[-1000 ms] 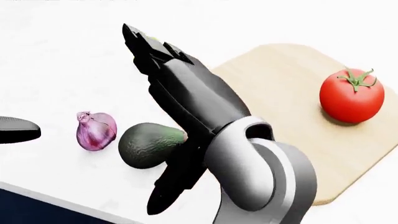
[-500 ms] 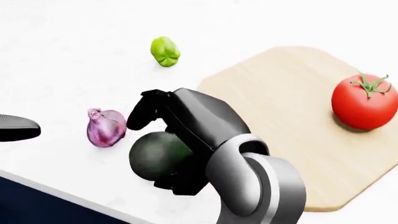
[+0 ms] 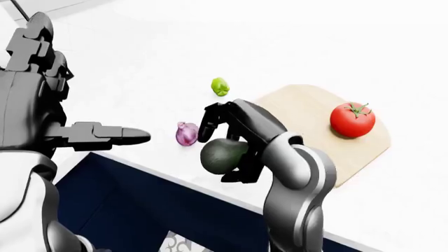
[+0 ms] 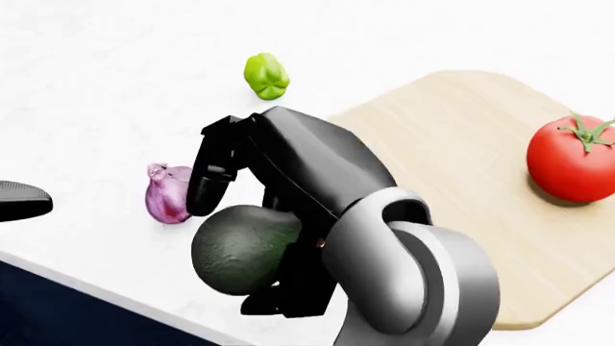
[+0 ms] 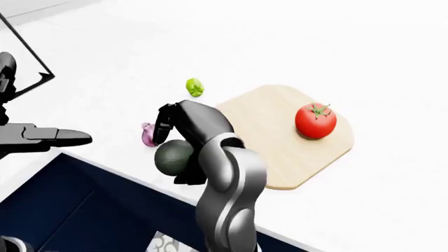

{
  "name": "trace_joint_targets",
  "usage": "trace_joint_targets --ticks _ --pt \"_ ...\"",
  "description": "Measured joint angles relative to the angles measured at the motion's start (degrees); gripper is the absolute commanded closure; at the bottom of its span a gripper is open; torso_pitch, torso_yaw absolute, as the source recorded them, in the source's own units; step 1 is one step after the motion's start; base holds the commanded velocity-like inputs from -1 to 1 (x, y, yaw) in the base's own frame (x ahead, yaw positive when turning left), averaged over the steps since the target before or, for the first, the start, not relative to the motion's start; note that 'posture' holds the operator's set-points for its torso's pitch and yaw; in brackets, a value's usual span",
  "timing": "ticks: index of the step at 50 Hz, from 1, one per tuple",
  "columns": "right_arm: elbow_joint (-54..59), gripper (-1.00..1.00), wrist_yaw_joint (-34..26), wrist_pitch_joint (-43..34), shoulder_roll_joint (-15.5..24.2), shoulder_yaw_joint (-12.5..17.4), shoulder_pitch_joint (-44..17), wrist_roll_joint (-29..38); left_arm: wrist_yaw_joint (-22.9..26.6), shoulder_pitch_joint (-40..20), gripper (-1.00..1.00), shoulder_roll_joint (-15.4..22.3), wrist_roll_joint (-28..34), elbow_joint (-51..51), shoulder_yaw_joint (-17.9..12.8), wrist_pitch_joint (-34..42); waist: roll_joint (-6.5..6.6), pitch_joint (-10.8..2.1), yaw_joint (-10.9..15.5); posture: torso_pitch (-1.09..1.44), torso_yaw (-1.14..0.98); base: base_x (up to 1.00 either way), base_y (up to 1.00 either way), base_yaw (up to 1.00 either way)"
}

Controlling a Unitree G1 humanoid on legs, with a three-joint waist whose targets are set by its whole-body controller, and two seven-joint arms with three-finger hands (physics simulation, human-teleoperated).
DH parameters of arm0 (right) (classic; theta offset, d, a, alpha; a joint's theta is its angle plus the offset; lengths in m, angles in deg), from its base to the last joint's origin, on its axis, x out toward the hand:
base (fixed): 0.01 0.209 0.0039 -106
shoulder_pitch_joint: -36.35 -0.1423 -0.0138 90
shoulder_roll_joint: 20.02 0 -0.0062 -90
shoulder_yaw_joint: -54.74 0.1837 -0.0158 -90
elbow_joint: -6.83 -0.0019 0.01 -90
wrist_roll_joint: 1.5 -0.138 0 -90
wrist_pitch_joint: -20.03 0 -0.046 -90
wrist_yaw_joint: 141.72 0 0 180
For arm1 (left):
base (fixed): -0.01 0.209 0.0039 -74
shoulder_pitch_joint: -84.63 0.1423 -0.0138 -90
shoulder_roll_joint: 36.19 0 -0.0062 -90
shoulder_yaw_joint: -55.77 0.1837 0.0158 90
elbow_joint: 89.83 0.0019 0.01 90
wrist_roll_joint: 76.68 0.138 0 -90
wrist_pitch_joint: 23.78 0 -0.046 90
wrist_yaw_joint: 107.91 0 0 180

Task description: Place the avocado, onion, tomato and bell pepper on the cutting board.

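My right hand [image 4: 233, 254] is shut on the dark green avocado [image 4: 251, 241] and holds it above the white counter's near edge, just left of the wooden cutting board [image 4: 461, 144]. The red tomato [image 4: 574, 166] rests on the board's right side. The purple onion [image 4: 165, 194] lies on the counter to the left of the avocado, partly behind my fingers [image 4: 207, 189]. Higher up the view, off the board, sits the green bell pepper [image 4: 266, 76]. In the left-eye view my left hand [image 3: 84, 89] stands open at the far left, with nothing in it.
The white counter [image 3: 140, 68] ends in an edge running diagonally beneath my hands, and the dark blue cabinet front [image 3: 140, 199] drops below it. My left thumb tip [image 4: 19, 200] pokes in at the head view's left edge.
My right hand swung down from over the bell pepper, closed round the avocado and lifted it off the counter. The view has shifted slightly.
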Motion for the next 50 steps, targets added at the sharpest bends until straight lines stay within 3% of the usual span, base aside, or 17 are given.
trace_joint_targets --ticks 8,16,27,32,43,50 --pt "-3.3 0.89 -3.4 -2.5 0.4 2.6 -4.6 2.9 -1.0 -1.4 -1.00 -0.2 -0.1 2.0 0.7 -0.5 0.08 0.07 0.0 0.00 0.41 0.00 0.00 0.00" --pt "-7.7 0.94 -6.5 -3.9 0.8 3.1 -4.0 5.9 -0.6 -0.8 -1.00 0.3 -0.1 1.6 1.2 -0.9 0.11 0.25 -0.1 0.00 0.38 0.00 0.00 0.00" --pt "-15.8 0.98 -14.1 -1.9 -5.2 -0.4 -3.6 15.1 0.0 -0.7 -1.00 -0.3 0.6 1.8 1.5 -1.1 0.08 0.33 -1.7 0.00 0.33 0.00 0.00 0.00" --pt "-18.0 0.99 -15.7 -0.4 -6.2 0.2 -1.8 17.4 0.1 -0.6 -1.00 -0.4 0.8 2.0 1.5 -1.5 0.13 0.42 -2.7 0.00 0.30 0.00 0.00 0.00" --pt "-18.8 1.00 -17.1 -1.0 -1.7 4.4 -3.2 16.3 0.5 -1.7 -1.00 -0.3 1.4 3.0 2.4 -1.7 -0.21 0.62 -5.0 0.00 0.25 0.00 0.00 0.00" --pt "-19.5 1.00 -18.0 -2.2 0.6 5.5 -4.0 15.6 0.7 -1.2 -1.00 -0.6 1.8 3.2 2.6 -2.2 -0.54 0.89 -6.8 0.00 0.21 0.00 0.00 0.00"
